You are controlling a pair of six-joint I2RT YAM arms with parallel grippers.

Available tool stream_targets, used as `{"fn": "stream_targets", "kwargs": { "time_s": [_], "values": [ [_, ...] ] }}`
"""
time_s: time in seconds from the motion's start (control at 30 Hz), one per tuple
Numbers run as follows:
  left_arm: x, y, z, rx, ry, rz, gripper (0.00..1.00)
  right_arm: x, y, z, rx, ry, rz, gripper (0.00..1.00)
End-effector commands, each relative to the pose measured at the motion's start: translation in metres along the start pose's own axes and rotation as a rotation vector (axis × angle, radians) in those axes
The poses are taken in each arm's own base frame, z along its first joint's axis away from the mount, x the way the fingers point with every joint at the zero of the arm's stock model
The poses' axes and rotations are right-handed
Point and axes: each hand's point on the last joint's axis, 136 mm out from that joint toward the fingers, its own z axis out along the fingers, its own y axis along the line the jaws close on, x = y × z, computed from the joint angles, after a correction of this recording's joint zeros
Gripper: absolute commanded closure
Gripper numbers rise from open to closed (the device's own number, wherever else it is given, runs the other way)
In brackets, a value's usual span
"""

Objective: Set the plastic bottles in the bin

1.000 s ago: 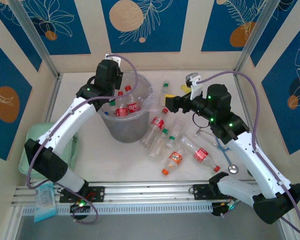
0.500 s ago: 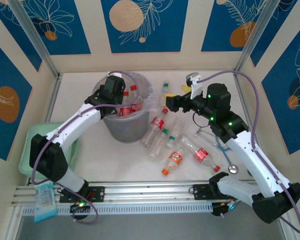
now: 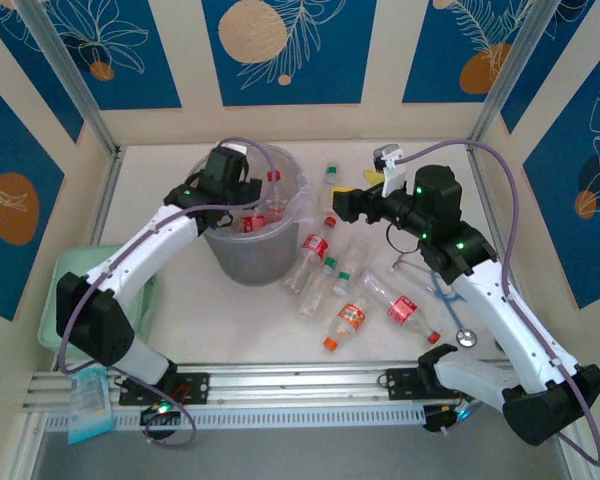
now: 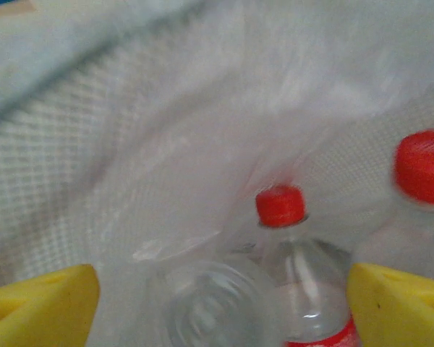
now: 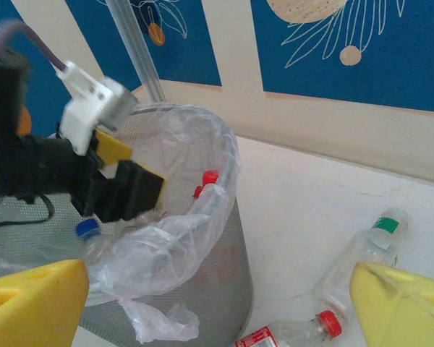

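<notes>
Over the mouth of the bin (image 3: 242,258), toward 11 o'clock on the counter (image 3: 205,325), hangs the left pincer (image 3: 248,196). From its wrist view we see its yellow fingers (image 4: 40,303) spread wide to the frame's two bottom corners, gripping nothing. Between and below them lie plastic bottles (image 4: 304,285). One red-capped neck is fairly sharp. Another red cap at 3 o'clock is blurred and cut by the edge, and we cannot identify a clear round shape at 6 o'clock. The liner bag clouds everything behind.

From above we make out red labels inside the bin, with the arm covering the rest. The right pincer (image 3: 345,207) hovers at the bin's 3 o'clock, jaws wide apart and empty. In its wrist view its fingers (image 5: 36,303) are cropped at the bottom.

More plastic bottles (image 3: 315,247) lie loose on the counter from 3 to 5 o'clock of the bin, one with an orange cap (image 3: 331,344) nearest us. A pale green tray (image 3: 50,300) at 8 o'clock is half hidden by the left arm.
</notes>
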Motion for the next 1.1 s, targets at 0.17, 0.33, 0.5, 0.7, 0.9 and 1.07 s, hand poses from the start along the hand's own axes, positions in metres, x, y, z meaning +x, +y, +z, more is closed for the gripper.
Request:
{"fn": "stream_targets", "kwargs": {
  "time_s": [0.17,0.33,0.5,0.7,0.9,1.07],
  "values": [
    [-0.054,0.011,-0.059,0.037,-0.142,-0.003,0.10,0.010,-0.016,-0.002,0.030,0.032,0.064,0.06],
    [-0.053,0.005,-0.070,0.073,-0.157,-0.020,0.10,0.021,-0.038,-0.002,0.091,0.069,0.123,0.07],
    [-0.058,0.001,-0.089,0.116,-0.184,-0.047,0.10,0.045,-0.074,0.003,0.211,0.171,0.220,0.07],
    [-0.056,-0.012,-0.105,0.234,-0.196,-0.112,0.10,0.079,-0.114,0.022,0.339,0.317,0.360,0.05],
    [-0.047,-0.029,-0.111,0.346,-0.178,-0.150,0.08,0.112,-0.141,0.069,0.396,0.482,0.457,0.00],
    [-0.036,-0.037,-0.116,0.412,-0.177,-0.181,0.07,0.141,-0.148,0.120,0.424,0.631,0.434,0.01]
  ]
}}
